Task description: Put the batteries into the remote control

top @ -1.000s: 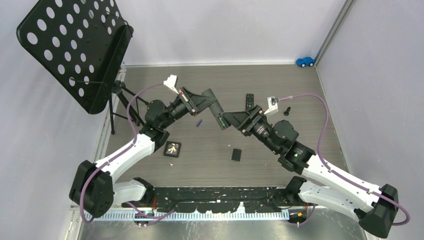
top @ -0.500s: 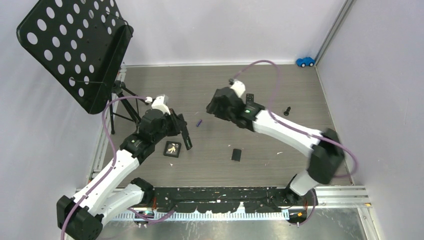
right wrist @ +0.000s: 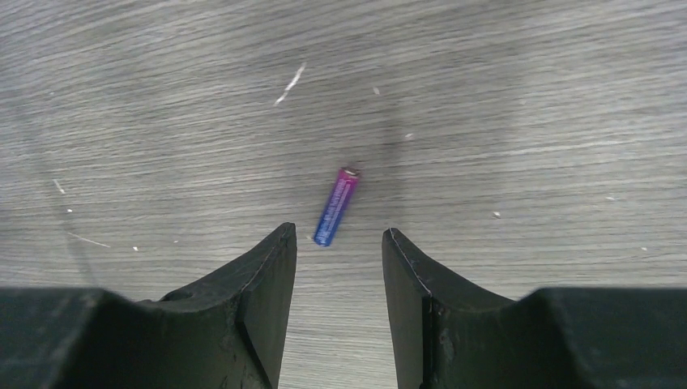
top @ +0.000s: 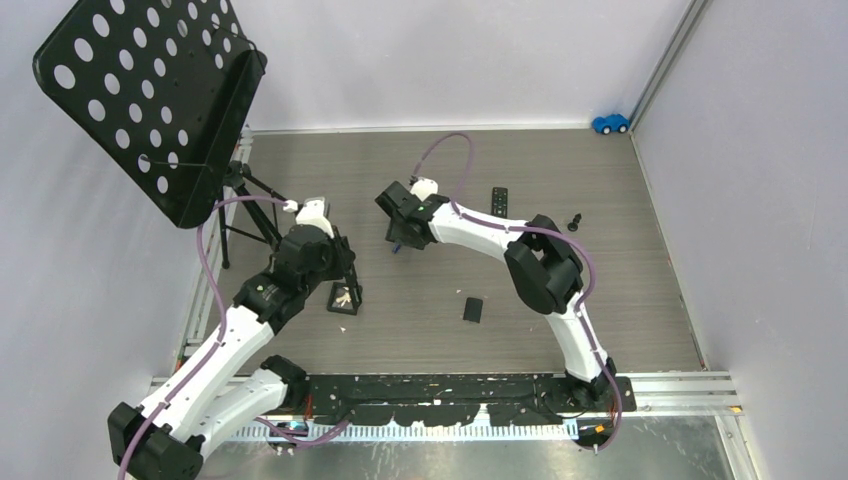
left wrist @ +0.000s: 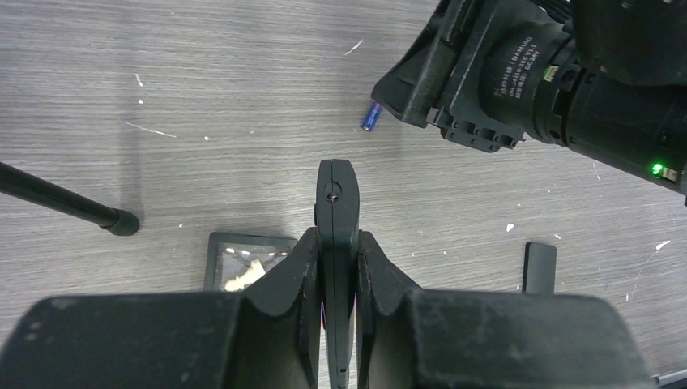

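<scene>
My left gripper (left wrist: pixel 336 237) is shut on a black remote (left wrist: pixel 338 190), held edge-on well above the table. In the top view it (top: pixel 349 283) sits beside a small black tray. A blue and purple battery (right wrist: pixel 336 207) lies flat on the wood table. My right gripper (right wrist: pixel 339 235) is open and empty, its fingertips just short of the battery's near end, one on each side. In the top view the right gripper (top: pixel 398 237) points down over the battery (top: pixel 397 248). The left wrist view shows the battery (left wrist: pixel 371 116) beside the right gripper's body. No other batteries show.
A second black remote (top: pixel 499 200) lies at the back centre. A black cover plate (top: pixel 472 309) lies nearer the front. The small black tray (top: pixel 343 297) holds something yellowish. A music stand (top: pixel 150 100) with tripod legs (left wrist: pixel 65 198) stands at the left. A blue toy car (top: pixel 610 123) sits at the far right.
The grippers were close together at the table's middle. My left arm drew back left with the remote. My right arm swung left and came down over the blue battery.
</scene>
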Controlling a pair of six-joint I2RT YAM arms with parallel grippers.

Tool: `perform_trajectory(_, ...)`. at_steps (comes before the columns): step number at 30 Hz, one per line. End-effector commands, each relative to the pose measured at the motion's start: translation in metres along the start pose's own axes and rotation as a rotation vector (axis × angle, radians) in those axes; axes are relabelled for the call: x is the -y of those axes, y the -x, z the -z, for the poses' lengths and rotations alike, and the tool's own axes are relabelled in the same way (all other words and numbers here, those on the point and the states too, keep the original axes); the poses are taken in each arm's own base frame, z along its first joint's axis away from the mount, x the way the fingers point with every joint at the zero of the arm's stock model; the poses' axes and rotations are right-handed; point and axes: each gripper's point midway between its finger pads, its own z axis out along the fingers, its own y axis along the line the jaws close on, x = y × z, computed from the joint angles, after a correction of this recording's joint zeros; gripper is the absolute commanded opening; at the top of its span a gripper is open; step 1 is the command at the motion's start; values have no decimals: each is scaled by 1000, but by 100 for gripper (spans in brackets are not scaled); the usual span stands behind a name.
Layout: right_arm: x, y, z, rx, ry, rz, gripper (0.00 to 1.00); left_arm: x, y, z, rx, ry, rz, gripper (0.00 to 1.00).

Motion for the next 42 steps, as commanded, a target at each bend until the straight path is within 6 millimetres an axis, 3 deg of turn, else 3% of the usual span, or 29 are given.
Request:
perform_trajectory(1, -20, 9, 3, 48, -3, 8, 48, -5, 14, 6, 60, 21, -11, 0)
perform_trajectory(15, -5, -6, -20, 77, -165, 70, 38, -10, 22, 18, 102, 37, -7, 0)
perform_trajectory(24, -7, -7, -21, 53, -154, 80, 2, 0, 25, 21, 101, -13, -9, 0)
perform_trajectory(30, -1, 32, 26, 169, -130, 119, 0, 48, 19, 20, 56, -275, -25, 0)
perform_trajectory(34, 23, 50, 70, 240, -103, 142, 0, 92, 14, 24, 16, -521, -22, 0)
perform_trajectory(38, 37, 58, 125, 270, 36, 162, 0, 129, 19, 26, -2, -720, 38, 0)
perform_trajectory(42, 48, 51, 170, 271, 190, 204, 0, 150, 19, 17, -57, -812, 108, 0)
